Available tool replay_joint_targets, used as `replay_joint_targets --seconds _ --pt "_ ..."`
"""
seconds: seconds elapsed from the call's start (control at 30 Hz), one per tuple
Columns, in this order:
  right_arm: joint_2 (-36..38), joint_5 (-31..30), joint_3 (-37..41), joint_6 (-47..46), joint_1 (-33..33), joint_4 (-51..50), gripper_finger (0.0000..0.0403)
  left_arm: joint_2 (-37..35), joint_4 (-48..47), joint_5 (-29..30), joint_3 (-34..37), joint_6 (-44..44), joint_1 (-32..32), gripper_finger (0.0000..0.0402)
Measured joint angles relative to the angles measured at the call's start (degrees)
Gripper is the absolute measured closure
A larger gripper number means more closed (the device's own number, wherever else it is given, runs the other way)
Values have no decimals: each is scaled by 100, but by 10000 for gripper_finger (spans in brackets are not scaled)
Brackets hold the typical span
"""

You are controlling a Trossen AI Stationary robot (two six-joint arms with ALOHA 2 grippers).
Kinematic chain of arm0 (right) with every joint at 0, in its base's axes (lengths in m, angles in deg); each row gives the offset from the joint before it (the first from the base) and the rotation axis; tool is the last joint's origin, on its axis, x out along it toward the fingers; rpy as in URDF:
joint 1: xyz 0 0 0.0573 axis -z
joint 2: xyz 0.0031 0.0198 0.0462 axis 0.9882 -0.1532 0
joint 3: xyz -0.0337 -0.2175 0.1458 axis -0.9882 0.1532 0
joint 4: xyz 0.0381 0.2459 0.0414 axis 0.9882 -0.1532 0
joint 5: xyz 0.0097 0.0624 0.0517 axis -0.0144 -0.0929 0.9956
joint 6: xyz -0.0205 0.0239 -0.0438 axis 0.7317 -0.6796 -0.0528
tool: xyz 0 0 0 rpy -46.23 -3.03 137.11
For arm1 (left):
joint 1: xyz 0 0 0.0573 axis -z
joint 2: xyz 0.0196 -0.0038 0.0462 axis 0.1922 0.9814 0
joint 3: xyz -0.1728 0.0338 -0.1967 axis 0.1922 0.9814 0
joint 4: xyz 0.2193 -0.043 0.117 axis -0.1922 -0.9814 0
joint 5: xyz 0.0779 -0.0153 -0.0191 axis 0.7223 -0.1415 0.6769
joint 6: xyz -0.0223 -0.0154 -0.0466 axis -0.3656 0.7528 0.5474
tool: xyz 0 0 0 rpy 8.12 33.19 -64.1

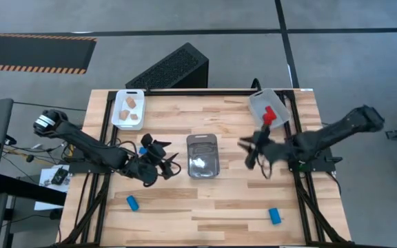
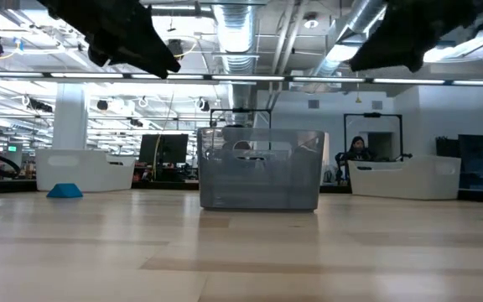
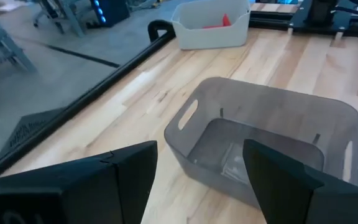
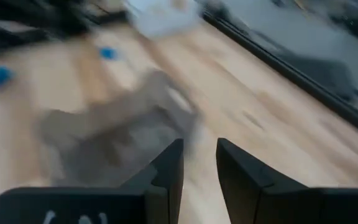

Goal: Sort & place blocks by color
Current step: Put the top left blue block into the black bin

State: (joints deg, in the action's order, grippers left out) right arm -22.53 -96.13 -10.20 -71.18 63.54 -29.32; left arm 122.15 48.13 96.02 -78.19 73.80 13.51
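A clear bin stands at the table's middle. My left gripper hovers open just left of it, above the table, looking into it. My right gripper hovers right of the bin, its fingers a narrow gap apart with nothing between them. Two blue blocks lie on the table near its front edge, one at the left and one at the right. A red block lies in the grey tray at the far right. Light wood blocks lie in the white tray at the far left.
A black slatted box stands on the floor beyond the table's far edge. Dark frame rails run along both sides of the table. Bare table lies between the two blue blocks at the front.
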Motion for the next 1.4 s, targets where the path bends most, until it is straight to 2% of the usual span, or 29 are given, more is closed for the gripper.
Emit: replay_joint_targets --seconds 0.1,0.23,0.47,0.63,0.73,0.83,1.0,1.17,1.27,1.4 --pt "-265 -66 575 612 -629 1719 285 -57 -158 -229 0 287 5 173" --pt "-885 468 1023 1716 -1097 3911 285 -9 -184 -443 4 504 29 173" --pt "-1794 909 1043 2936 -1278 5735 285 26 -204 -726 9 861 242 173" --pt "-2230 1199 1043 2991 -1257 6200 285 26 -199 -709 9 1012 523 173" --pt "-2464 1431 1043 2990 -1259 6490 285 26 -228 -485 9 1218 744 173" --pt "-2706 1585 1018 2989 -1259 6909 285 26 -517 -224 9 1642 951 173" --pt "-3102 1605 726 2990 -1215 6933 285 26 -1352 -212 9 2708 1148 173" --pt "-3570 1599 372 2991 -1103 6869 285 26 -2620 -897 7 3971 1274 173" --pt "-3772 1595 163 2991 -1067 6754 285 26 -3976 -1332 4 4883 1292 173" --pt "-3805 1588 -34 2991 -1071 6609 281 24 -5813 -2534 30 5846 1107 173"
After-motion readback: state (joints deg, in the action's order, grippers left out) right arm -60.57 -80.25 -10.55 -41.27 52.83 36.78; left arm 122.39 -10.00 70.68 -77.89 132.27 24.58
